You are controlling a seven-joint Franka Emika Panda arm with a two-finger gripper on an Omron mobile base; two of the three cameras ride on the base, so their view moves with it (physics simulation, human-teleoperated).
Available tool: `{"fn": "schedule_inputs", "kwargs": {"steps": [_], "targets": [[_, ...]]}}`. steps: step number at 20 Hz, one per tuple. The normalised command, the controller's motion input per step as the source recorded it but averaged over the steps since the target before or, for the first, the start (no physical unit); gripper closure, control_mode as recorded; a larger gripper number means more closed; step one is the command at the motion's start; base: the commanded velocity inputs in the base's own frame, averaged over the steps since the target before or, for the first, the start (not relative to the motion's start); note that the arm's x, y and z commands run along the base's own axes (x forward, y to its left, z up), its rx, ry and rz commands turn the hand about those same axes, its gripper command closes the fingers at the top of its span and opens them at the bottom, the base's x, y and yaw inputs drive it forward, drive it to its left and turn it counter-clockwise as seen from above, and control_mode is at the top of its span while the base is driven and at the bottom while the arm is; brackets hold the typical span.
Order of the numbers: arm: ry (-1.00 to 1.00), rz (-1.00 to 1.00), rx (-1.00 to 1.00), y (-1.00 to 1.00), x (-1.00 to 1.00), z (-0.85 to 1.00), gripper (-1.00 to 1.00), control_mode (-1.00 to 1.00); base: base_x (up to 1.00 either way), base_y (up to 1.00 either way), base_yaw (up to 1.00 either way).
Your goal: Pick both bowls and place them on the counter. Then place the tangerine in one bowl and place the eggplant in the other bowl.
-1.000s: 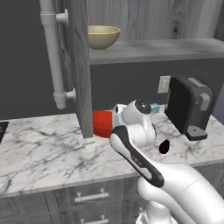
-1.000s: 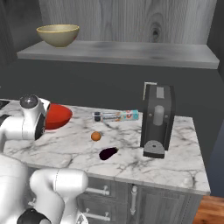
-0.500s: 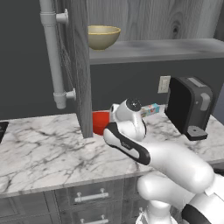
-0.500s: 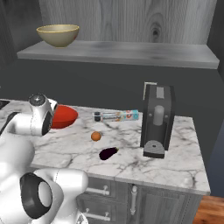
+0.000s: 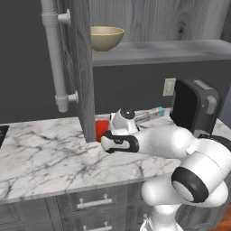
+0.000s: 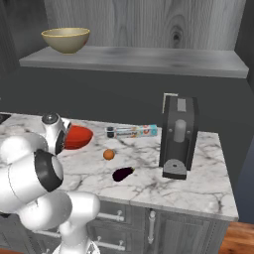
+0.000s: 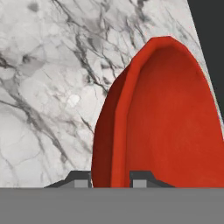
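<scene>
The arm folds low leftward, its claw (image 7: pixel 111 177) straddling something (fingertips (image 7: pixel 79 178) either side).

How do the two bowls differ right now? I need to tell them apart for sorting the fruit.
The tan bowl is deep and matte; the red bowl is shallower and glossy. The tan bowl stands upright on the shelf, while the red bowl is held tilted just over the counter. The gripper has its fingertips on either side of the red bowl's rim; the tan bowl is untouched. Both are round and empty.

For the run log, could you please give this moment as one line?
phase: lower | gripper holds red bowl by rim just over counter | tan bowl on shelf | tangerine, eggplant on counter
</scene>
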Motion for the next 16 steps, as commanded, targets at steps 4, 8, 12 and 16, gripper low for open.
{"fn": "schedule_inputs", "kwargs": {"steps": [4,8,12,16], "targets": [[0.00,-0.01,-0.03,0.00,0.37,-0.40,1.00,-1.00,0.00,0.00,0.00],[-0.01,0.00,-0.02,0.00,0.26,-0.31,1.00,-1.00,0.00,0.00,0.00],[-0.02,0.00,0.00,0.00,0.13,-0.18,1.00,-1.00,0.00,0.00,0.00],[0.01,0.00,0.00,0.00,0.08,-0.14,1.00,-1.00,0.00,0.00,0.00]]}}
